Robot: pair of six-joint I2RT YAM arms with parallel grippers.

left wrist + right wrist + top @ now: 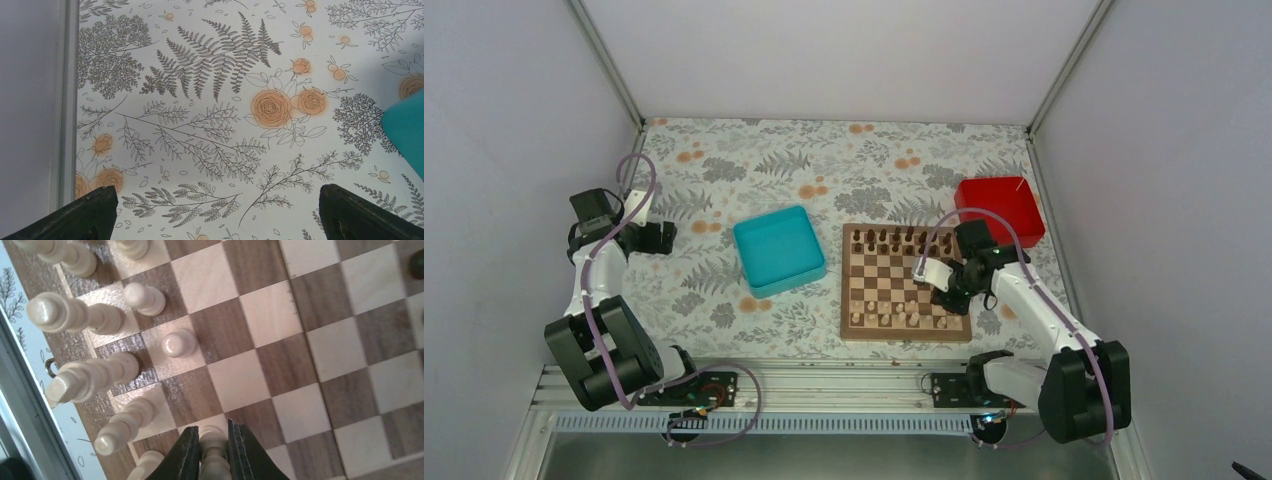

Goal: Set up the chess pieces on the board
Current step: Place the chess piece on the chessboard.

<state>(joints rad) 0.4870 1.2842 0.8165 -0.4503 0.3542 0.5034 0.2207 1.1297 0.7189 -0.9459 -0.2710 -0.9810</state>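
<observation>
Right tool [213, 434] clamped on pale chess piece [214, 462] standing on board [280, 365]; left tool [215, 217] apart above table [200, 150].

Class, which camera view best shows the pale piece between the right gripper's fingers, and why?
Right wrist: the pale piece fills the gap between the right gripper's fingers, close up. Top external leaves it indiscernible at that gripper; left wrist misses it.

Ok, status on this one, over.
Right gripper shut on pale chess piece, over board. Left gripper open, beside teal tray. Neighbouring pieces close beside the fingers.
</observation>
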